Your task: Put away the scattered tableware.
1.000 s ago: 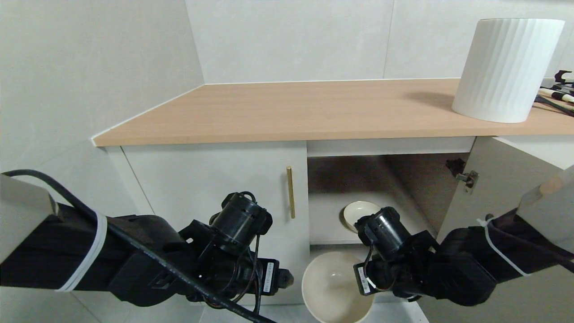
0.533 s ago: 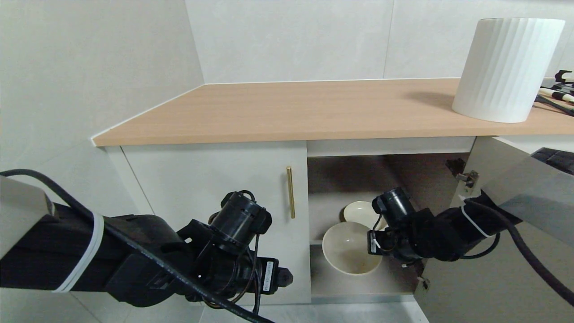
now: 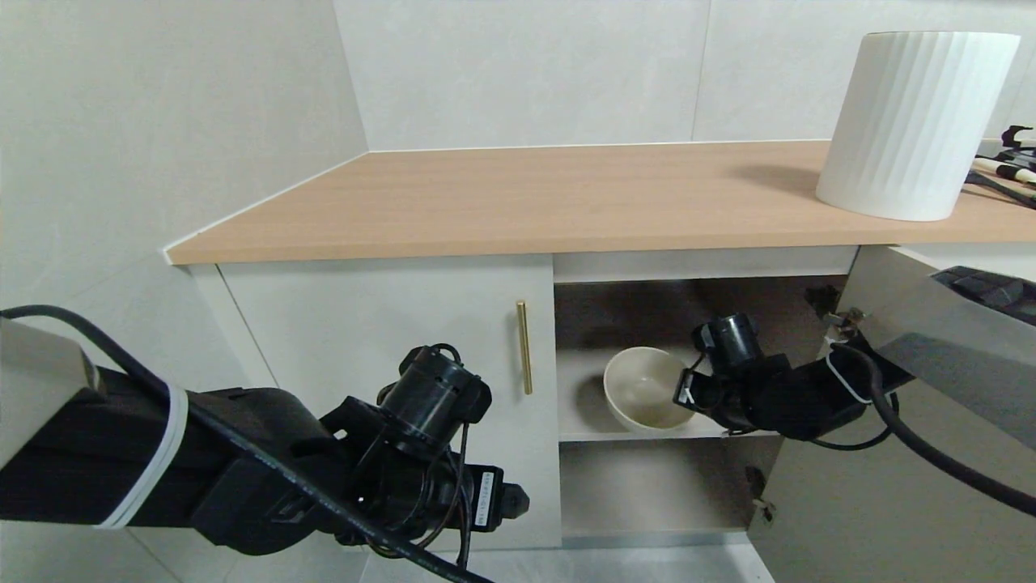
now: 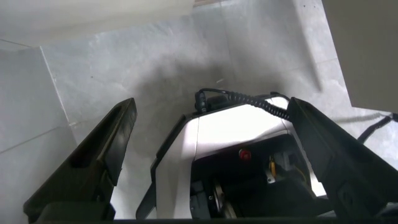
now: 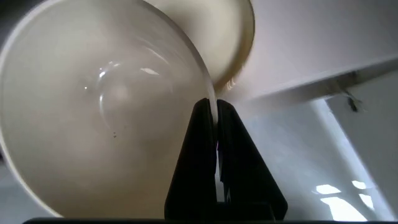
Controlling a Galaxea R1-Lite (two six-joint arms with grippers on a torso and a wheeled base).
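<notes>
left gripper (image 4: 212,106) hangs low in front of the closed left cabinet door (image 3: 380,380), its two dark fingers (image 4: 112,149) spread wide apart with nothing between them. just left of that door's right edge runs a slim brass handle (image 3: 524,346). past it the right half of the cabinet stands open, and a cream bowl (image 3: 643,393) sits inside at the level of the upper shelf (image 3: 583,405), tipped so its hollow faces outward; whether its base touches the shelf cannot be told. right gripper (image 3: 684,393) is pinched tight on the bowl's right rim, one finger inside the wall and one outside, as the right wrist view shows (image 5: 214,143). in that view a second, shallower cream dish (image 5: 233,37) lies just behind the bowl. further right the open door (image 3: 850,502) swings outward. above, on the wooden countertop (image 3: 526,202), a white ribbed container (image 3: 914,121) stands upright near the right end, with a few dark-handled utensils (image 3: 1004,170) just beyond it.
</notes>
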